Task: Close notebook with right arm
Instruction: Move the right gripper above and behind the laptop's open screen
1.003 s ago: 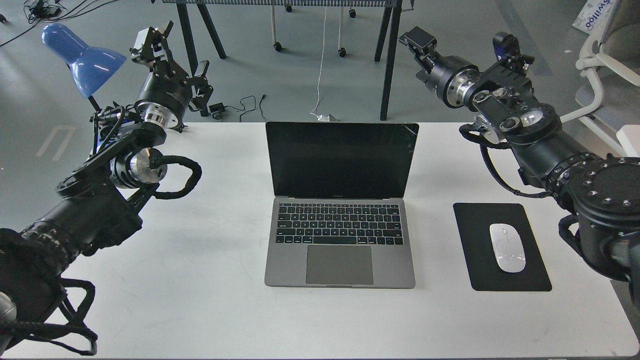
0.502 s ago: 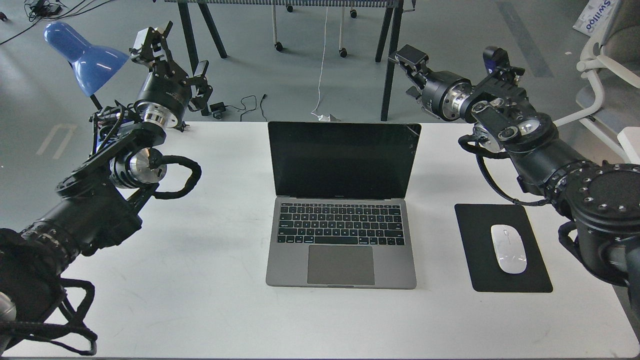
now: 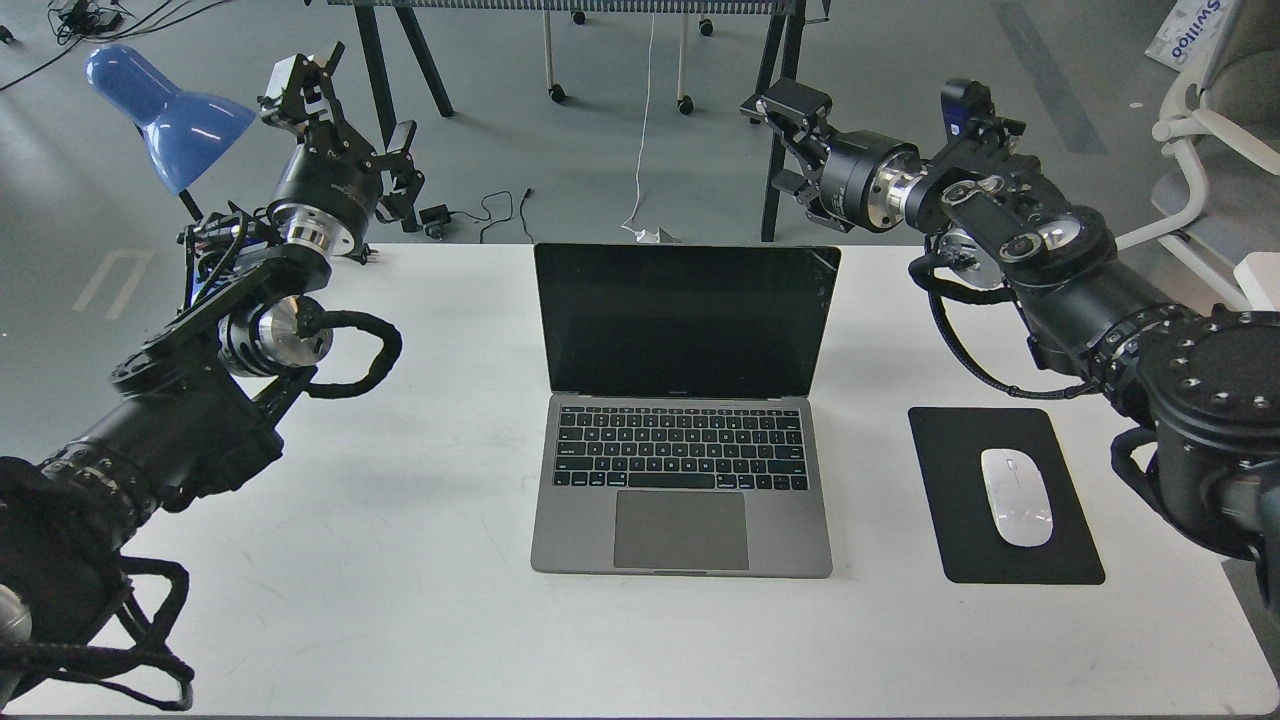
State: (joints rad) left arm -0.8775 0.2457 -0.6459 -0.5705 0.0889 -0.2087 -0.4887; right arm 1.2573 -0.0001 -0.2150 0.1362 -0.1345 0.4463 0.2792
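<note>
The notebook [image 3: 682, 478] is a space-grey laptop lying open in the middle of the white table [image 3: 400, 560]. Its black screen [image 3: 685, 320] stands upright and faces me. My right arm [image 3: 1040, 265] reaches in from the right. Its gripper [image 3: 782, 140] is open, pointing left, and hangs beyond the table's far edge, above and behind the screen's top right corner without touching it. My left gripper [image 3: 352, 105] is open and empty, raised at the far left near the lamp.
A black mouse pad [image 3: 1003, 495] with a white mouse [image 3: 1016, 496] lies right of the notebook. A blue desk lamp [image 3: 165, 110] stands at the far left. Dark table legs [image 3: 775, 140] and cables stand on the floor behind the table. A white chair [image 3: 1210, 150] is at far right.
My right gripper has swung left and slightly down, from beside the table's far right toward the area behind the screen's top right corner. The left arm and notebook have not moved.
</note>
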